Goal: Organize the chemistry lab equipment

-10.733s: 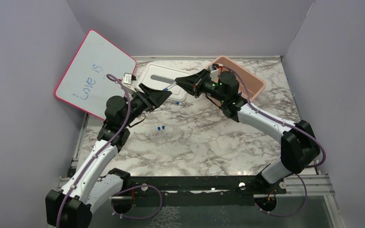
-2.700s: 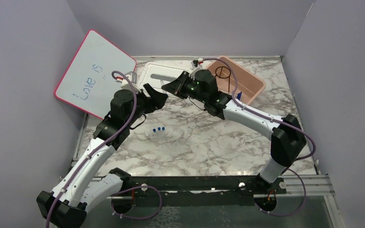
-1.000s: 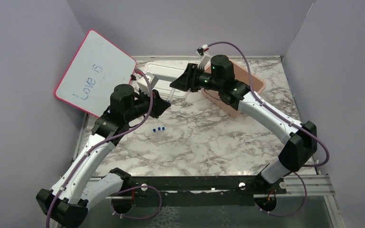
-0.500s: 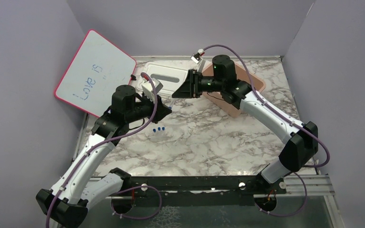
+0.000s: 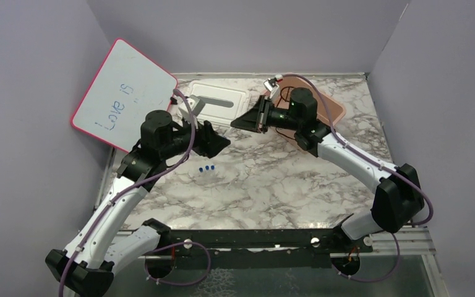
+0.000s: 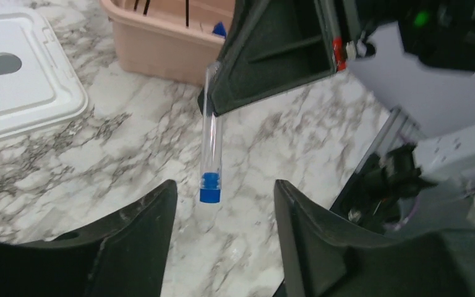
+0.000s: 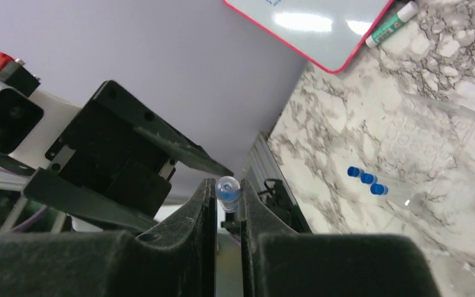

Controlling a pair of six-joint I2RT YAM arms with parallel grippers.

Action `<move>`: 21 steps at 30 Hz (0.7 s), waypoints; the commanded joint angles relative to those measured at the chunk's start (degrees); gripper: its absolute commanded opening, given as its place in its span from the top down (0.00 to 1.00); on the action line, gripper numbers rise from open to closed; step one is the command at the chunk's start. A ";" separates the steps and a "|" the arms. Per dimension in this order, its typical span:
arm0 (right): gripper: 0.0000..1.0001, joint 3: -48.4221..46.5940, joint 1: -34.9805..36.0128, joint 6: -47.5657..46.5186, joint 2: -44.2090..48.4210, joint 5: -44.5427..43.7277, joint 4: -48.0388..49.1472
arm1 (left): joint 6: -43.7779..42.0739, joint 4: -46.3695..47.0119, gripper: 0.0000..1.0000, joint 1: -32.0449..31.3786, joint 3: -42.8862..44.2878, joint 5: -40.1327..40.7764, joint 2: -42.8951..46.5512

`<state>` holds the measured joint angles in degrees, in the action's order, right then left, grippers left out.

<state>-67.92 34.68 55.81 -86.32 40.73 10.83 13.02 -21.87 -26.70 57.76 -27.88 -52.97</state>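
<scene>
One clear glass tube (image 6: 211, 124), with a blue cap (image 6: 209, 189) on its lower end, hangs tilted above the marble table (image 5: 284, 179). Right gripper (image 7: 227, 193) pinches the tube's bare upper end, jaws narrow and closed on it. Left gripper (image 5: 221, 143) stands wide, its fingers either side of the capped end and not touching it. Three blue caps (image 5: 207, 167) sit in a row on tubes in a clear rack nearby. Pink tub (image 5: 336, 110) sits behind the right arm.

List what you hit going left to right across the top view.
whiteboard → blue caps → right gripper → pink bin. The white tray is left out: it overlaps the caps and the gripper.
</scene>
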 commanded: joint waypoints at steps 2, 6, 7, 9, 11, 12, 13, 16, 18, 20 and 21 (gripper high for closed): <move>0.92 7.67 -1.35 16.05 5.66 -10.93 20.77 | 24.35 13.55 0.30 -0.02 -1.91 12.02 2.68; 0.92 10.13 -1.35 21.55 5.84 -14.68 26.25 | 34.67 15.34 0.27 -0.02 -3.47 15.10 1.62; 0.92 10.54 -1.34 22.74 5.67 -15.30 26.84 | 36.51 16.46 0.27 -0.02 -3.85 14.27 1.39; 0.92 10.50 -1.33 24.42 4.84 -15.37 27.36 | 39.70 19.89 0.27 -0.02 -4.73 12.11 0.99; 0.92 10.67 -1.32 25.86 4.16 -14.87 28.22 | 41.38 22.22 0.27 -0.02 -5.17 11.37 0.56; 0.92 10.70 -1.36 26.48 3.70 -14.35 28.93 | 41.85 23.29 0.28 -0.02 -5.16 11.92 0.39; 0.92 10.97 -1.39 27.20 3.44 -13.81 29.51 | 42.57 24.03 0.30 -0.02 -5.39 12.30 0.40; 0.92 12.14 -1.30 29.23 2.72 -13.76 31.37 | 45.57 28.18 0.38 -0.02 -7.61 12.63 0.55; 0.92 12.43 -1.36 29.80 2.29 -13.41 32.05 | 47.27 30.93 0.43 -0.02 -9.08 11.96 0.44; 0.93 12.58 -1.36 30.34 1.84 -13.00 32.10 | 48.27 32.78 0.47 -0.02 -10.01 11.00 0.08; 0.93 12.70 -1.37 30.44 1.66 -12.73 32.33 | 48.21 33.11 0.47 -0.02 -10.04 10.89 -0.04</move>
<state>-56.12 33.36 83.81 -83.37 27.94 39.51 56.88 3.79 -26.70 49.17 -16.45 -52.84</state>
